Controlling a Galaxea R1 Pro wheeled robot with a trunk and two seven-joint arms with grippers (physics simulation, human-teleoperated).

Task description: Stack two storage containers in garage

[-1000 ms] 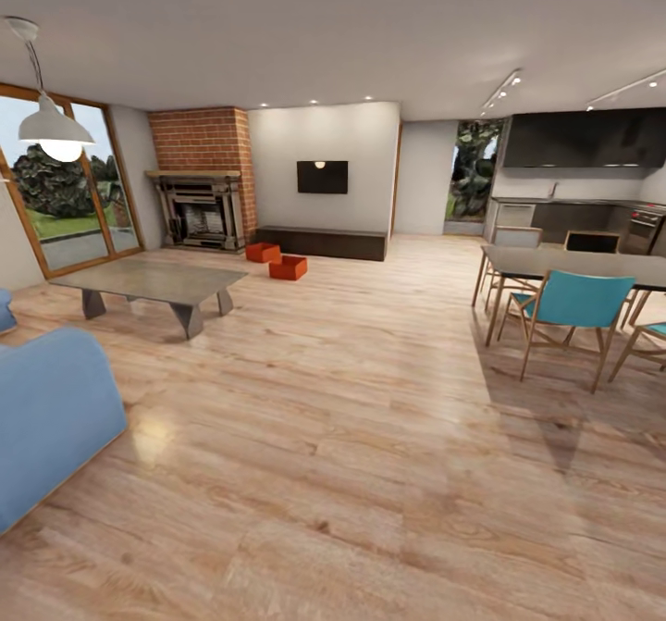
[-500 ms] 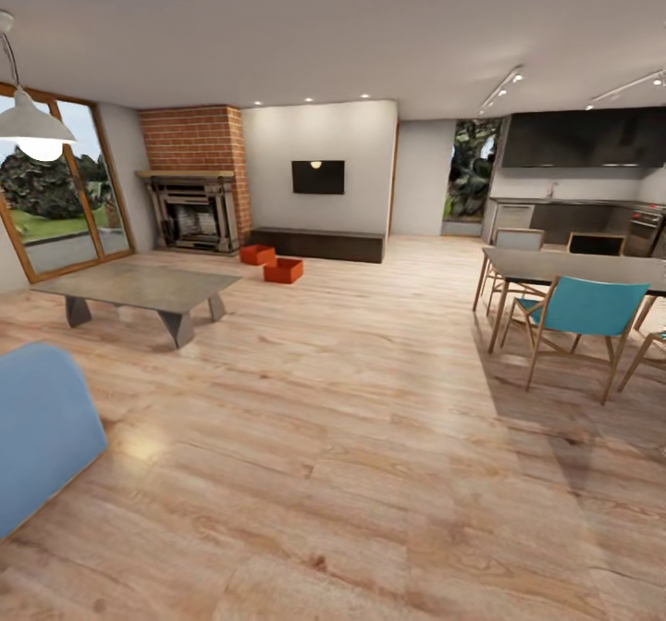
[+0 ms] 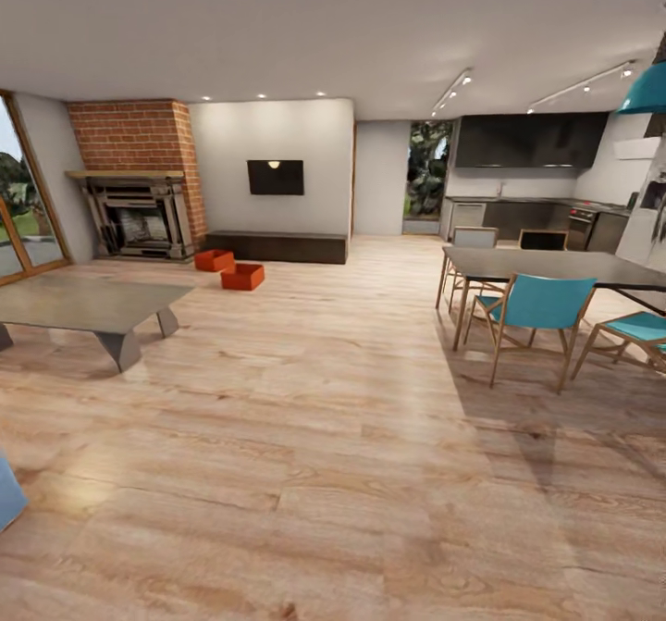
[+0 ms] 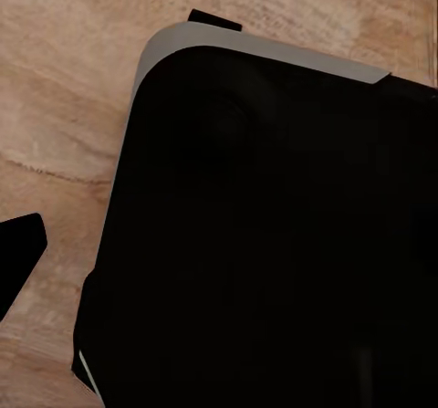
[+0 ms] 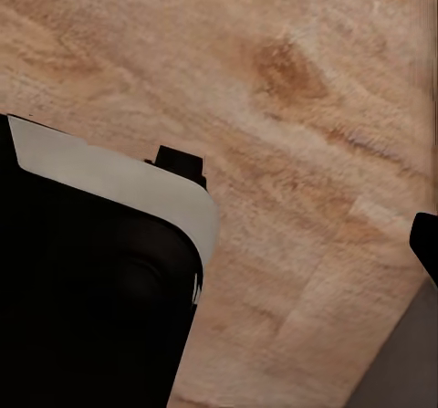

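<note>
Still in the living room (image 3: 333,473), the robot faces a wide run of light wood plank floor, with the two storage containers (image 3: 229,269) far off across it. They sit on the planks toward the far left, just in front of the left end of the dark low cabinet (image 3: 277,247) and beside the brick fireplace (image 3: 137,181). One bin is nearer the cabinet, the other nearer the robot; they look close together, maybe touching at a corner, too small to tell. The grey-topped table (image 3: 88,304) stands at the left, nearer than the bins, and the dining table (image 3: 555,267) with teal chairs is at the right.

The key relation: the bins lie ahead and left of the robot, well apart from both arms, so my guess is a drive forward-left, passing the grey table's right end. The left arm would come nearer first. Their long axes can't be read from here.

Both wrist views look down at planks and the robot's dark base; whether either gripper's jaws are apart or together can't be told.
</note>
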